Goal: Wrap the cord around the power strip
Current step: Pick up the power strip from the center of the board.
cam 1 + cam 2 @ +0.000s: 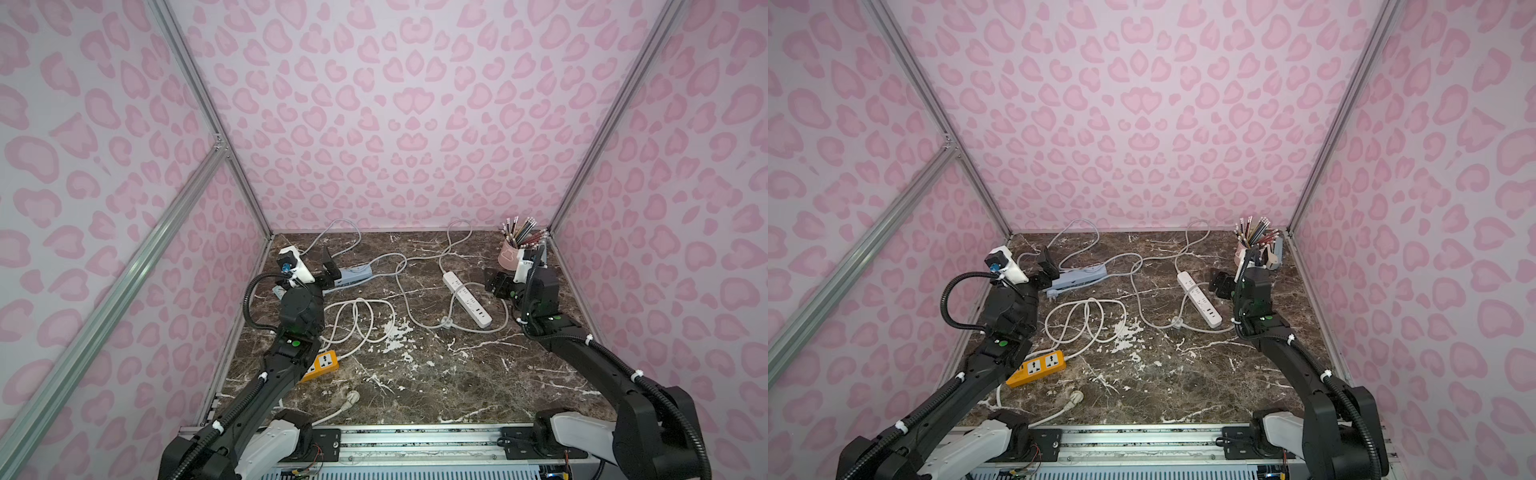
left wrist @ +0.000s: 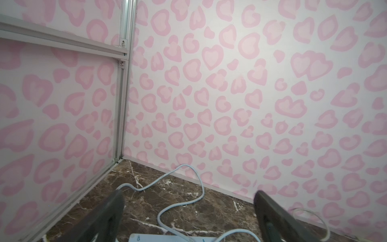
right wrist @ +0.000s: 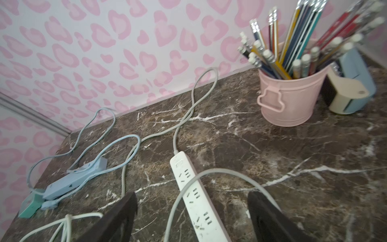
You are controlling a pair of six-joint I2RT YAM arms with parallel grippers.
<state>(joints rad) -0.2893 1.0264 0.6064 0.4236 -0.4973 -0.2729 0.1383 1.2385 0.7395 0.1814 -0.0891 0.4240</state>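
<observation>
Right wrist view: the right gripper (image 3: pixel 192 196) hangs with jaws spread wide over the white power strip (image 3: pixel 181 167), pinching nothing. The strip's grey cord (image 3: pixel 230 172) lies loose across it on the marble table (image 3: pixel 272 157). The left gripper (image 2: pixel 189 193) is likewise spread and empty. A pink bucket (image 3: pixel 293 102) holds pencils (image 3: pixel 293 46).

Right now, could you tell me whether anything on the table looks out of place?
Yes: the cord of the white power strip sprawls unwrapped in loose loops and arcs across the strip's own sockets. The blue strip and orange strip have equally loose cords.
</observation>
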